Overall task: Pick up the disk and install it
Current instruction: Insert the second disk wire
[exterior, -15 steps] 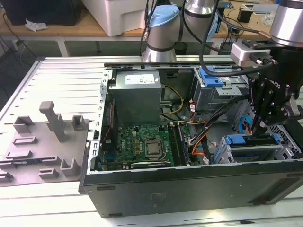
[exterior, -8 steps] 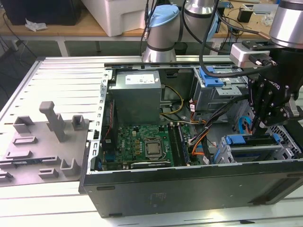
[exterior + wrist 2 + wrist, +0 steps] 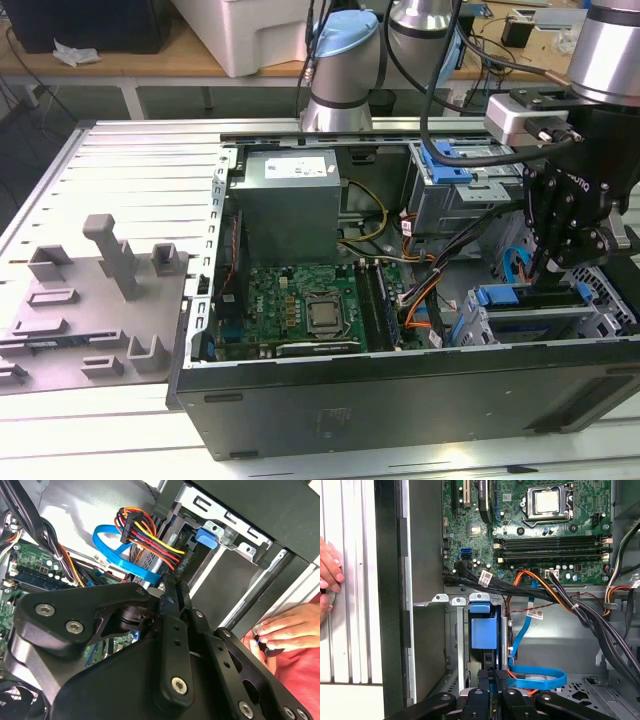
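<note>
Disk seated in cage; pincer above.

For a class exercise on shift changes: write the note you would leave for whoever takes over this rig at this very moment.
Tool: low inside the open computer case, right at the drive cage; its grip is closed; whether on the disk cannot be told.
Disk: standing in the cage slot by its blue rails, directly ahead of the tool.
Done: disk picked up and brought into the cage.
Left: full seating is not confirmed; the tool is not clear of the cage.
Note: a person's hand rests just outside the case wall.
</note>
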